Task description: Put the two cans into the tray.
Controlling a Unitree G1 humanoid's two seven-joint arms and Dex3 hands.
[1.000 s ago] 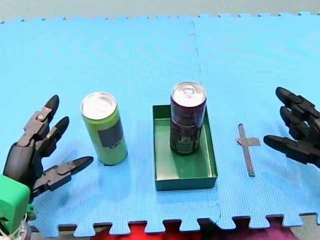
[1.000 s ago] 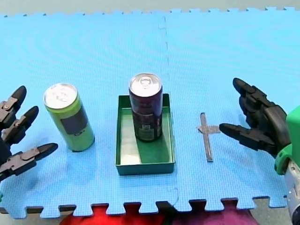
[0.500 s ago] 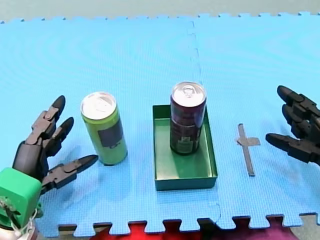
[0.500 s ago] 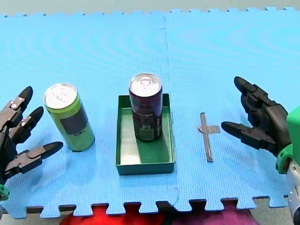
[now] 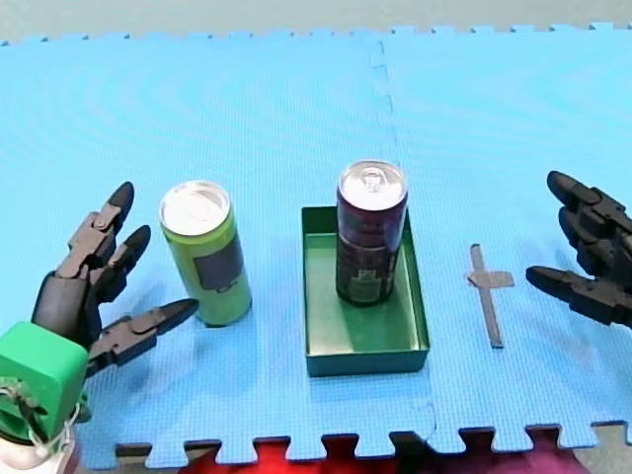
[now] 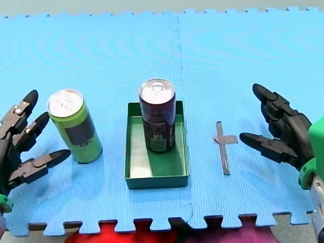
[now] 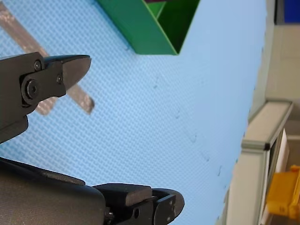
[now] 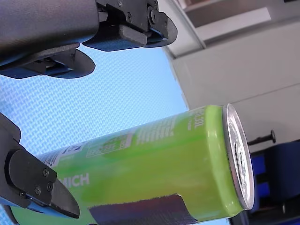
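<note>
Cans are half sorted, by my reading. The dark can (image 5: 370, 237) stands upright inside the green tray (image 5: 363, 361), at its far end, so that part looks done. The green can (image 5: 205, 255) stands upright on the blue mat (image 5: 247, 109) just left of the tray, outside it, and has yet to go in.

The left hand (image 5: 94, 296) sits at the near left, just beside the green can. It grips nothing and its fingers are uncurled. Its thumb tip (image 5: 178, 311) reaches close to the can's base on the near-left side, with the two upper fingers (image 5: 118, 212) further left; I see no contact. In the second wrist view the green can (image 8: 154, 168) lies between dark fingertips (image 8: 126, 28), apart from them.

The right hand (image 5: 592, 272) is at the far right, beyond a grey tape cross (image 5: 487, 291), well apart from both cans, holding nothing with fingers uncurled.

What is left is closing on the green can and carrying it right into the tray's free near part.
</note>
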